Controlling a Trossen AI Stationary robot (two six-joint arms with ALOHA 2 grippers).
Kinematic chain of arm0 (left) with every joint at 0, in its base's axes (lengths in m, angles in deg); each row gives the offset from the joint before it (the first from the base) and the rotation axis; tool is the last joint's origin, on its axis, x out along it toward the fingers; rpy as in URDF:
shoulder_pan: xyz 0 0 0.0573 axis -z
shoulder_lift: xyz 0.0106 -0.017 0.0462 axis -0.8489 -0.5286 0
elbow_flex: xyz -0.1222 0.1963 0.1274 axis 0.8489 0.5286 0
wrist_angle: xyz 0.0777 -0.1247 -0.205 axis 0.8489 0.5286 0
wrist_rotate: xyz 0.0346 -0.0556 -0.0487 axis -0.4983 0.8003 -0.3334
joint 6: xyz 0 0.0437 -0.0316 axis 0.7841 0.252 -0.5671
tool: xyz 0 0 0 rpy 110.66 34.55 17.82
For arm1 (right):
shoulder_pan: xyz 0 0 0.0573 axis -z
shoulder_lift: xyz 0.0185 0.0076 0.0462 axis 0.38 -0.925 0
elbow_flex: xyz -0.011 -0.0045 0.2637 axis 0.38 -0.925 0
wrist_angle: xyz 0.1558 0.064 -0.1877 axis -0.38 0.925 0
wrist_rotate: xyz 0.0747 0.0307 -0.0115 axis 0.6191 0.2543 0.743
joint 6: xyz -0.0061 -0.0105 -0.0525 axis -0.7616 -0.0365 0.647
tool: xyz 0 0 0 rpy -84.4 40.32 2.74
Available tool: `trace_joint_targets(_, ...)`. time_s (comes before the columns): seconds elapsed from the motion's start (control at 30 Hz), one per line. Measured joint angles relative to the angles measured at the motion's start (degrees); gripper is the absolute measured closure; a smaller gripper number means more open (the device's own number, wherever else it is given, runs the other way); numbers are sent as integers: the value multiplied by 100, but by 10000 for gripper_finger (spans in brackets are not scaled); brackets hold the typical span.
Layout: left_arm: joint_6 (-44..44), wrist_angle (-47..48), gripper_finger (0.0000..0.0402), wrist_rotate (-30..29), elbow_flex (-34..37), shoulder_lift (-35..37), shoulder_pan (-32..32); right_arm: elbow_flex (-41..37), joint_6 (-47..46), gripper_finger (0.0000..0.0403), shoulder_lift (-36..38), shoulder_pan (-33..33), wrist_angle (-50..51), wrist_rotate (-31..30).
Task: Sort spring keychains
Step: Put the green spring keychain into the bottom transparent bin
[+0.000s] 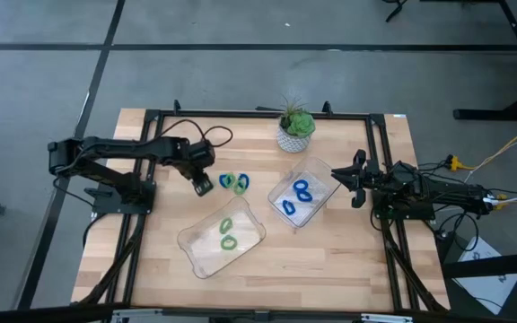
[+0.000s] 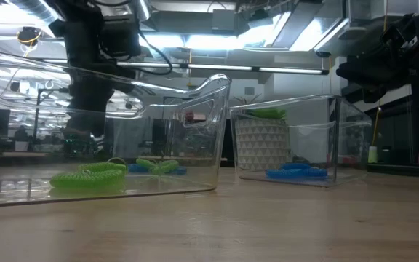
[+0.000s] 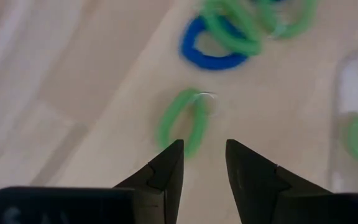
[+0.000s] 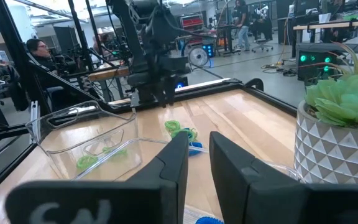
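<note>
The left gripper (image 3: 201, 163) hangs low over the table (image 1: 151, 260) with its fingers a little apart and nothing between them, just short of a loose green spring keychain (image 3: 183, 121); to take it cleanly, I judge the fingers should straddle one side of the loop and close on the coil itself rather than press down on the flat ring, then carry it to the left clear tray (image 1: 196, 247), which already holds two green loops. Just beyond that green loop lie a blue keychain (image 3: 210, 51) and more green coils (image 3: 241, 28), touching or overlapping, so a careless approach could drag them. The loose cluster (image 1: 234, 182) sits on bare wood between the left gripper and the potted plant (image 1: 295, 130). The right clear tray (image 1: 326, 179) holds blue loops (image 1: 302, 190). The right gripper (image 1: 355, 178) waits beside that tray, fingers narrowly apart, empty
</note>
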State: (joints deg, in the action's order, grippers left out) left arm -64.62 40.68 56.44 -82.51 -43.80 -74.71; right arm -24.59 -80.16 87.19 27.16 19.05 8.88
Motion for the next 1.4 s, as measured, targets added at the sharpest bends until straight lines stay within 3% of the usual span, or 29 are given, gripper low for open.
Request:
trace_joint_targets(0.07, 93, -155, 288, 56, 75, 0, 68, 0, 0, 336, -2, -1, 0, 0)
trace_joint_targets(0.27, 404, -207, 288, -753, 93, -148, 227, 0, 0, 336, 0, -1, -1, 0)
trace_joint_targets(0.43, 883, -412, 288, -533, 91, -703, 227, 0, 0, 336, -1, 1, 0, 1)
trace_joint_targets(0.7, 1114, -374, 288, -819, 50, -1794, 227, 0, 0, 336, 0, 0, 0, 0)
trace_joint_targets(0.93, 1317, -376, 290, -840, 25, -1901, 225, 0, 0, 336, -1, 1, 0, 0)
trace_joint_targets(1.07, 1433, -456, 316, -837, 91, -1712, 229, -2, 0, 336, 0, -1, 0, 2)
trace_joint_targets(1.27, 1309, -474, 387, -702, 91, -1623, 230, 0, 0, 336, 0, -1, 0, 0)
trace_joint_targets(1.4, 986, -478, 389, -698, 91, -1588, 227, -1, 0, 336, -1, 0, 0, 0)
